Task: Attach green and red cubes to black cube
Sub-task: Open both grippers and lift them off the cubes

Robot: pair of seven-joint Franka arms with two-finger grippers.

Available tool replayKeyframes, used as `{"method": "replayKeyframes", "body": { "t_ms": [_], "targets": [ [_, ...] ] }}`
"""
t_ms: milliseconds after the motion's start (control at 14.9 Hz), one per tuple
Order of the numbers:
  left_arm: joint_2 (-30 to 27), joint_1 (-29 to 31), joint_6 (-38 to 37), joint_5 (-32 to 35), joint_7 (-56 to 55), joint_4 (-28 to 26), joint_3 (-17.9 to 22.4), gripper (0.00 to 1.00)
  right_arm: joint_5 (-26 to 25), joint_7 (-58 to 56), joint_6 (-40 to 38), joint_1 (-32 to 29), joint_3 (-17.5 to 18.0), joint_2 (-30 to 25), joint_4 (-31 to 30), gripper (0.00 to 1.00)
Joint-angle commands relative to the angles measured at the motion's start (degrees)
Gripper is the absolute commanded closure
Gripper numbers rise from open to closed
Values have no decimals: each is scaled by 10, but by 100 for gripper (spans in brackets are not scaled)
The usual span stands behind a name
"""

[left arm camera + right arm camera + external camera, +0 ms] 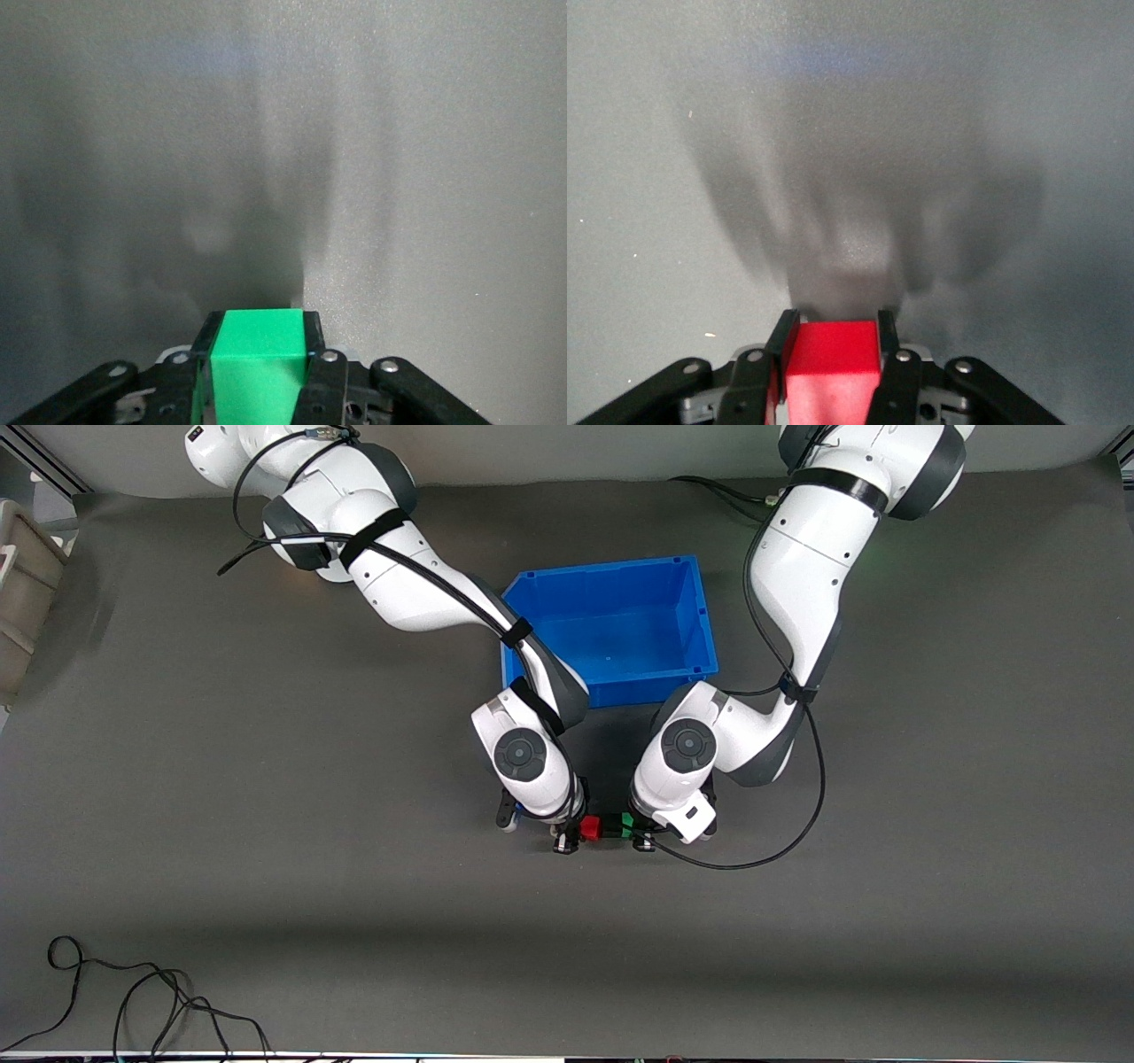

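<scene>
I see the dark grey bench [221, 797] filling the front view; on it, between the two arms and nearer their bases than the cubes, sits the blue bin [611, 627], with nothing visible inside it; a beige container [25, 593] shows at the edge of the bench toward the right arm's end; a loose black cable [133, 1001] lies near the front camera at that same end. Both arms reach in over the bench just in front of the bin, their wrists close together; my right hand [569, 834] is clamped on the red cube [590, 829], which the right wrist view shows pinched between the two black fingers [784, 354]; my left hand [642, 834] is clamped on the green cube [626, 824], likewise pinched between its fingers [310, 350] in the left wrist view. The two coloured cubes are held in one line over the bench, facing each other; between them I make out a small dark block, the black cube [609, 828]; whether both coloured cubes touch it I cannot tell.
</scene>
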Motion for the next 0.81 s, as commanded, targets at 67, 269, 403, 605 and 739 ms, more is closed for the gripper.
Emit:
{"method": "replayKeyframes", "body": {
  "t_ms": [67,269,403,605,739],
  "targets": [
    [3,-8,-4,9,-15,10,4,25,-11,14,17,1,-1,14,24,53],
    [2,-9,-4,5,-15,12,4,0,-10,5,22,-3,-1,14,24,12],
    [-7,-2,-18,5,-11,22,5,0,-10,-18,21,-3,-1,9,23,0],
    [-26,30,-64,6,-9,33,4,0,-8,-25,15,-9,-1,-5,21,0],
    [-57,59,-107,6,3,34,4,0,-7,-49,-18,-26,1,-32,20,0]
  ]
}}
